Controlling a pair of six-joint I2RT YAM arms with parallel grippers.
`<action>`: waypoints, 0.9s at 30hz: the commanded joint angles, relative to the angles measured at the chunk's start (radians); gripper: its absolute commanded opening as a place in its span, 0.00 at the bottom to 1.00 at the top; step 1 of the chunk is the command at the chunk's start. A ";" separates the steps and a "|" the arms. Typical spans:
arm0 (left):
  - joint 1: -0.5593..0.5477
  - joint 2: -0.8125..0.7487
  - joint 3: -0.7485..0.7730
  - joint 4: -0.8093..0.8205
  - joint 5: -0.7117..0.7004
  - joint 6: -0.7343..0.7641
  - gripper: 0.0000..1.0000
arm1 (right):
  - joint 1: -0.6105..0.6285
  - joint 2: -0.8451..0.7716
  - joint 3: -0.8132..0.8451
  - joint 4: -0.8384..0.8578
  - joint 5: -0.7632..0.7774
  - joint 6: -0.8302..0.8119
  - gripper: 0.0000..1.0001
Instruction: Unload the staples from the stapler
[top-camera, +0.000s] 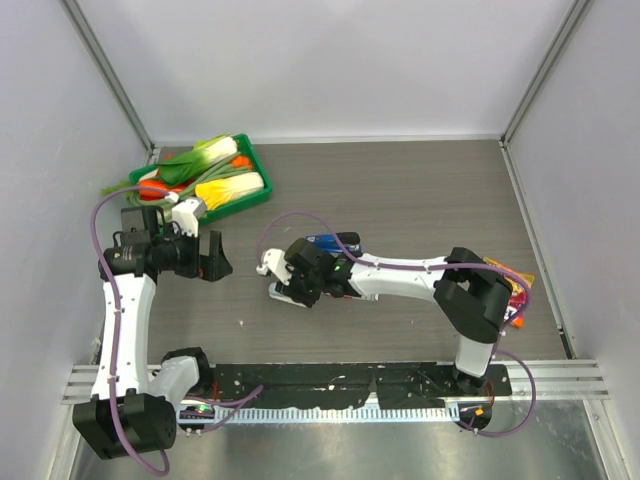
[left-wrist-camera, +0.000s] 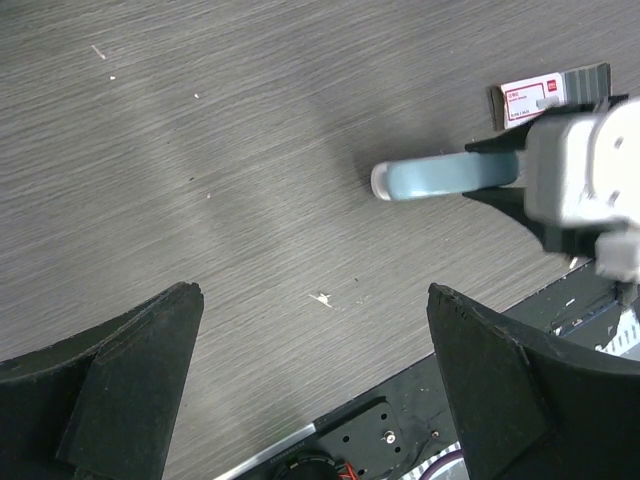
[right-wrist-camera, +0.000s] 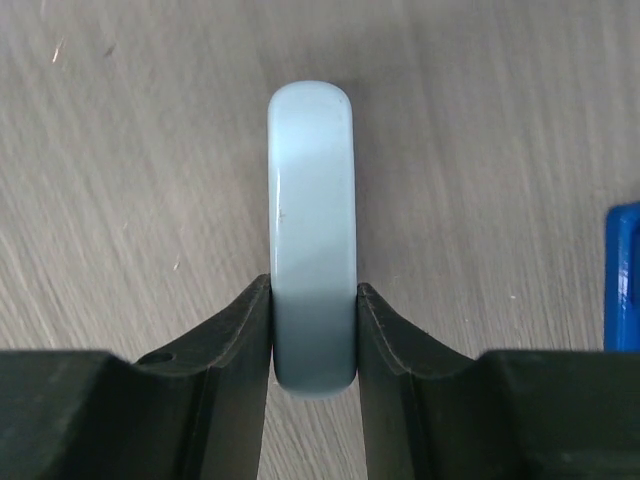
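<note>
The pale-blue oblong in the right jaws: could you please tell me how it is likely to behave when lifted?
The pale-blue oblong looks rigid: it runs straight beyond the grip. Its glossy, rounded shell may slip. The right gripper clamps it near one end, so the free end might pivot downward.

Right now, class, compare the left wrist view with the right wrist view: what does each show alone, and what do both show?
Only the left wrist view: the pink-and-white box and the open left end effector. Only the right wrist view: a blue edge of another object. Both: the pale-blue oblong clamped in the right end effector, and the table.
</note>
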 joint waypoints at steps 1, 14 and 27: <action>0.006 -0.012 -0.001 0.087 0.000 -0.064 1.00 | -0.060 -0.128 -0.079 0.285 0.065 0.260 0.01; -0.141 0.001 -0.068 0.167 0.006 -0.064 1.00 | -0.051 -0.337 -0.397 0.924 0.210 0.856 0.01; -0.316 0.010 -0.114 0.243 -0.039 0.025 1.00 | -0.033 -0.386 -0.418 0.978 0.214 0.936 0.01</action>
